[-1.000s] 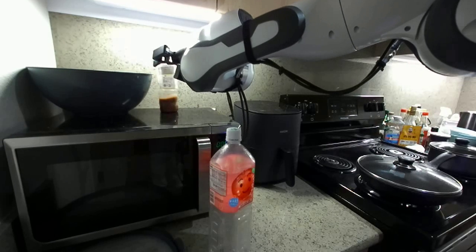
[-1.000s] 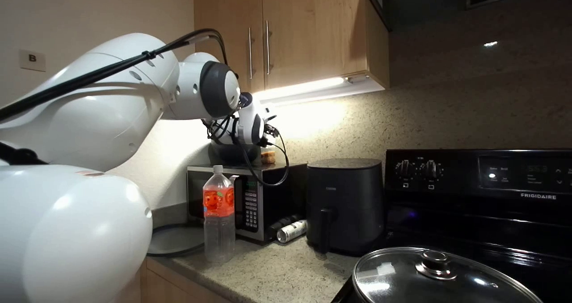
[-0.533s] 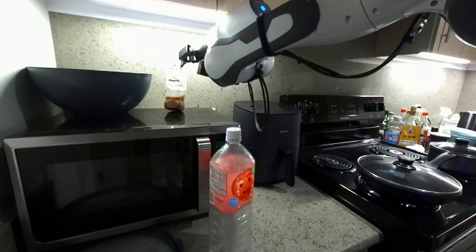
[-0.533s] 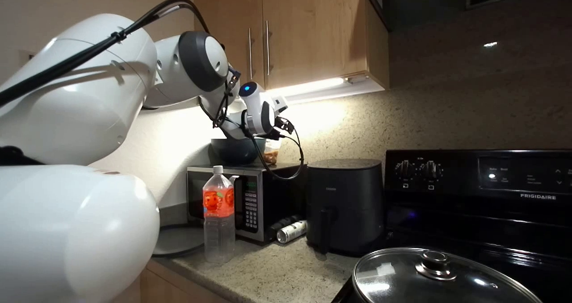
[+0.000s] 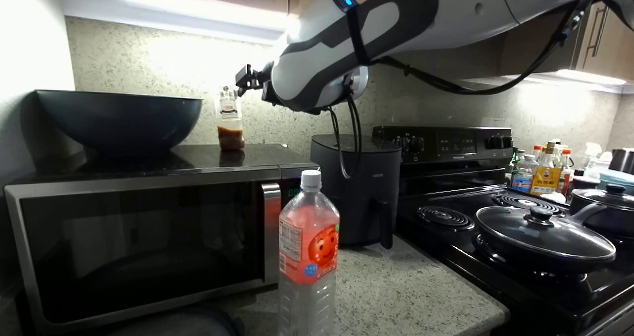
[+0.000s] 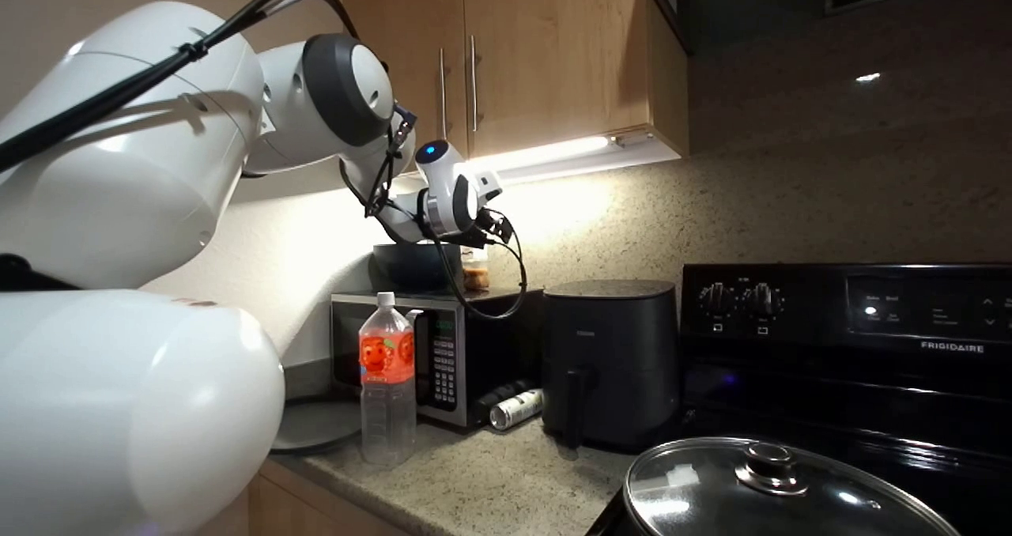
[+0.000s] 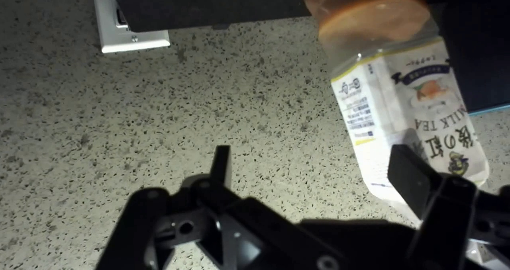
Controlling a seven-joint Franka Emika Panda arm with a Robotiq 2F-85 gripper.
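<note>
Settling after a tilt half a second ago, the milk tea bottle (image 5: 231,138) stands nearly upright on the microwave (image 5: 143,247), near the dark bowl (image 5: 119,123) in an exterior view. Your gripper (image 7: 308,164) sits farther from that bowl than a second ago, beside the bottle's upper end. Jaws spread wide, nothing held; wrist view shows speckled backsplash (image 7: 255,102) in most of the gap. One finger (image 7: 410,178) crosses in front of the label (image 7: 438,106); whether it touches, you cannot tell. Your read: bottle carries its own weight, free of any grip, but a finger this close could rock it again.
</note>
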